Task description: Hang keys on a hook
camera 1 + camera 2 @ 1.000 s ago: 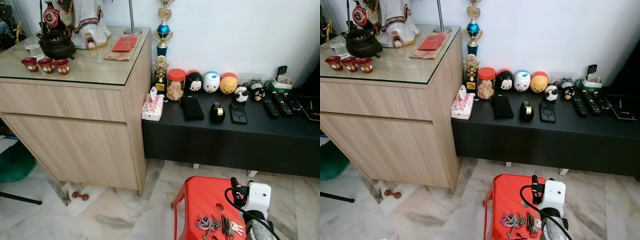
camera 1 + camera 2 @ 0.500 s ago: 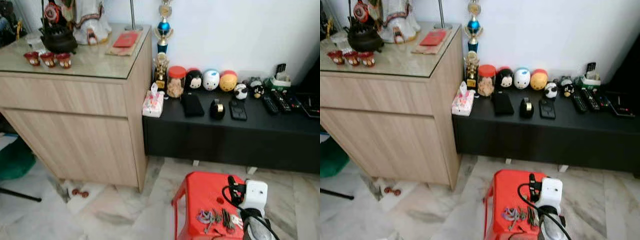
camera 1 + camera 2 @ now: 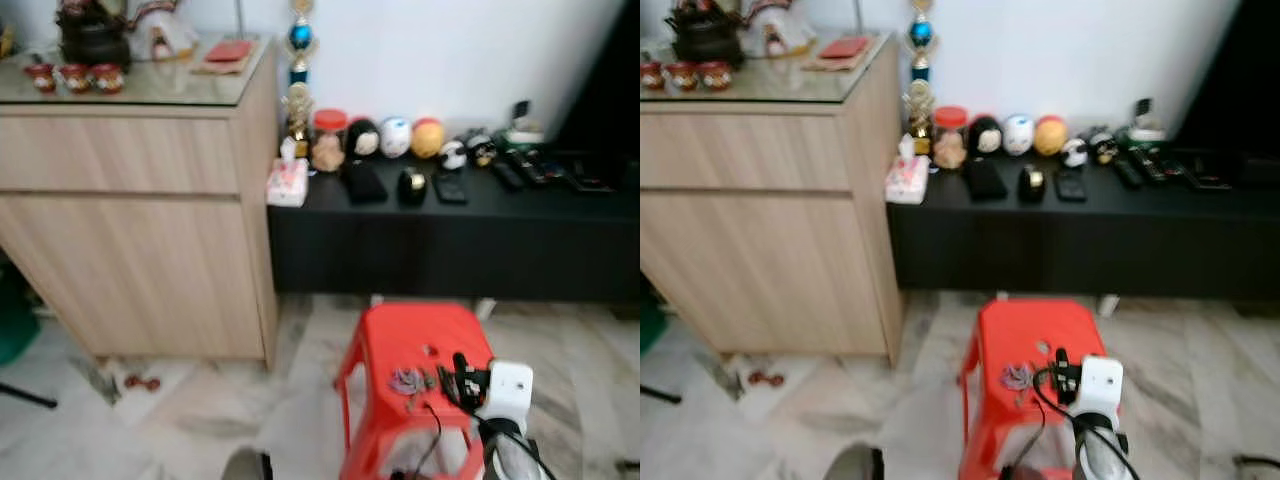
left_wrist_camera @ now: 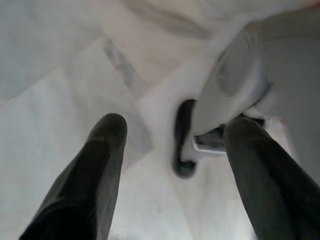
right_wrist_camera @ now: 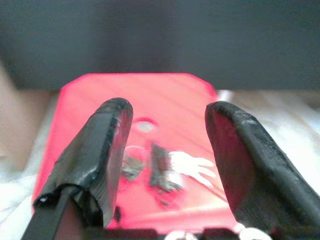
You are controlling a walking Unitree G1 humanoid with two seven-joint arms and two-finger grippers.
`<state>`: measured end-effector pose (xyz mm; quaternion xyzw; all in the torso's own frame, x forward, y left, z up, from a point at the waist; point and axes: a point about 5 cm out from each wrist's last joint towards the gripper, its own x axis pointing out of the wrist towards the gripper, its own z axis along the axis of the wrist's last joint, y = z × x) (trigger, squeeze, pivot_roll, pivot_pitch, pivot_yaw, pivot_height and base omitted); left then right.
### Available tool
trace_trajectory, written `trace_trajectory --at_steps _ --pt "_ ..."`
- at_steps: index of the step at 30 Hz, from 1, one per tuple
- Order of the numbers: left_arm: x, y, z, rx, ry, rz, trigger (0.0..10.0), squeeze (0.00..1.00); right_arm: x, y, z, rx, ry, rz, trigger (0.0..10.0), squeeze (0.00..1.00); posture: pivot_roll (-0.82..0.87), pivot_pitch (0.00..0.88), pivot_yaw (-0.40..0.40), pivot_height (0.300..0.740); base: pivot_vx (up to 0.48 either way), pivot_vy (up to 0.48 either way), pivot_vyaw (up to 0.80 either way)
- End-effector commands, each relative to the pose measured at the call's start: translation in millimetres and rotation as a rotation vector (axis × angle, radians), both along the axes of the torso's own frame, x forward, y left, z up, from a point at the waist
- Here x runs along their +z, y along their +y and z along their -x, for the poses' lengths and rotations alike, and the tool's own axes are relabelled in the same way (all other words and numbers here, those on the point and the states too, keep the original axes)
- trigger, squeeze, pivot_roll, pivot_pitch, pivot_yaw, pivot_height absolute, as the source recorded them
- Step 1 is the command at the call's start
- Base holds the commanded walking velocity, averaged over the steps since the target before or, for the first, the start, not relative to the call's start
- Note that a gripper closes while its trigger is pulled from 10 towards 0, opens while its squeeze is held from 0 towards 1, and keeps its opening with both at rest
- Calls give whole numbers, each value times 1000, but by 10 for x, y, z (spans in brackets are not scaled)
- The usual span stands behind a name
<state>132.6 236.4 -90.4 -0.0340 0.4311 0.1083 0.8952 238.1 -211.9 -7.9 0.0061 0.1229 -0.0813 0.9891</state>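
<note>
A bunch of keys (image 3: 410, 380) with a white tag (image 5: 192, 162) lies on top of a red plastic stool (image 3: 400, 330) on the marble floor. My right gripper (image 5: 170, 109) is open and hovers low over the stool's near side. In the right wrist view the keys (image 5: 160, 172) lie just beyond the gap between its two fingers, untouched. My right wrist (image 3: 508, 388) sits at the stool's right front corner. My left gripper (image 4: 175, 125) hangs open above the floor, beside a grey part of my own body.
A light wooden cabinet (image 3: 130, 200) with a glass top stands at the left. A low black console (image 3: 450, 240) along the wall carries jars, round toys and remotes. A tissue pack (image 3: 285, 182) sits at its left end. A small red object (image 3: 140, 381) lies on the floor.
The whole picture has shifted and blurred, so the camera moved back. The stool now shows whole and higher in the picture. My right wrist is now level with the keys.
</note>
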Motion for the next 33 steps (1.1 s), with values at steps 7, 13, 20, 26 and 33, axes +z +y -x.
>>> trace_trajectory --at_steps 7,13,20,26,33 --pt "-84 -52 191 5 73 25 10000 0 6 49 -24 5 -3 -13 10000 0 110 0 -46 625 0 0 0" --pt "-79 -55 181 21 59 35 10000 0 24 50 -53 -3 -10 -14 10000 0 115 0 -46 625 0 0 0" --pt "-77 -53 173 17 60 34 10000 0 248 33 -129 -27 -147 44 10000 0 112 0 -45 625 0 0 0" --pt "-79 -57 175 10 63 34 10000 0 186 -36 -96 -71 -105 44 10000 0 111 0 -45 625 0 0 0" --pt "-82 -59 183 14 65 34 10000 0 123 5 -116 -70 -58 5 10000 0 116 0 -45 625 0 0 0"
